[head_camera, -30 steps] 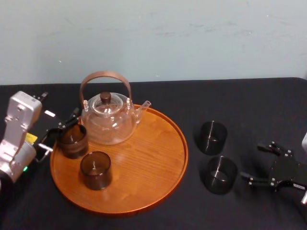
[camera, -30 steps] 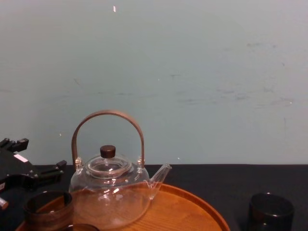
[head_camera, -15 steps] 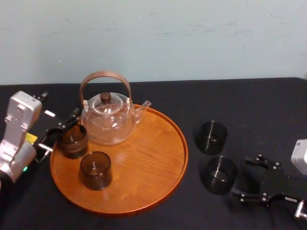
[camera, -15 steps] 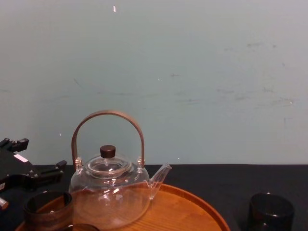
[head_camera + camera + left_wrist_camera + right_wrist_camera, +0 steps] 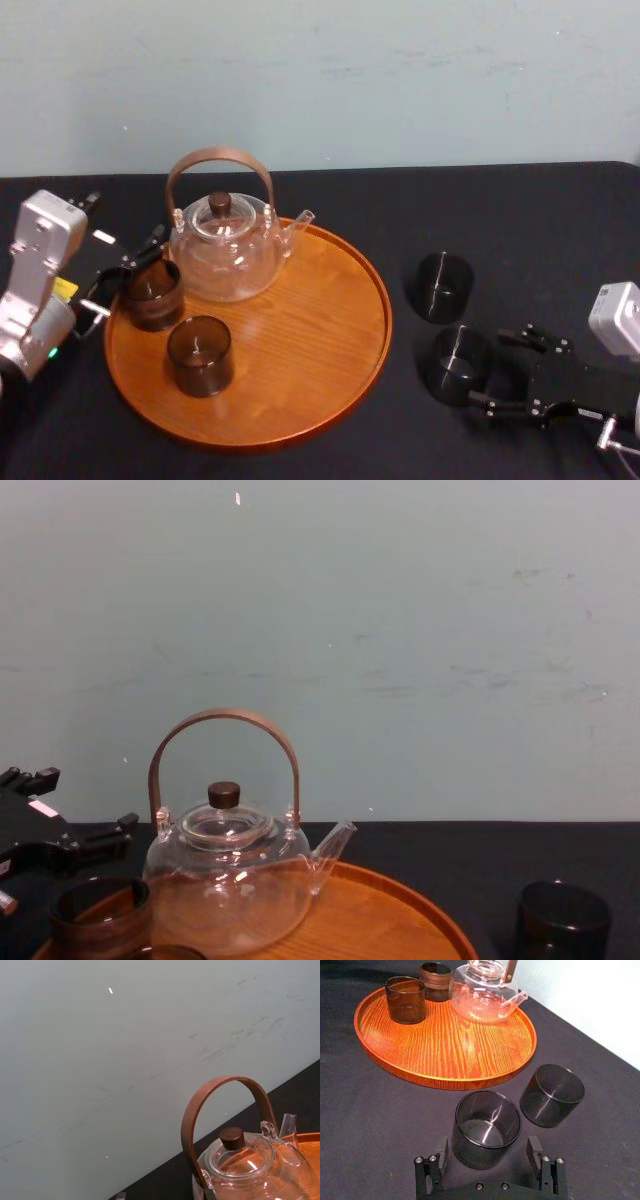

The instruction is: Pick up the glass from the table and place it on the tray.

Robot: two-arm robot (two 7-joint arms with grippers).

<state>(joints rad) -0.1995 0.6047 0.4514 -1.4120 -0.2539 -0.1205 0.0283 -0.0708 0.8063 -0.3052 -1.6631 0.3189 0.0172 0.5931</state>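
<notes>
Evidently the glass (image 5: 486, 1129) stands on the counter (image 5: 370, 1120) near the tray (image 5: 445, 1081); our right end effector (image 5: 489, 1147) straddles it, open, gripping nothing; we judge grasping, lifting, placing are left; left end effector (image 5: 118, 275) rests beside the tray.

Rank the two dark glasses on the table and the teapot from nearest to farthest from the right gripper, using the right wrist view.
1. The nearer dark glass, between the fingers of the open right gripper.
2. The other dark glass, just beyond on the table, outside the tray.
3. The teapot, on the tray's far side.
The left gripper sits at the tray's left edge.
</notes>
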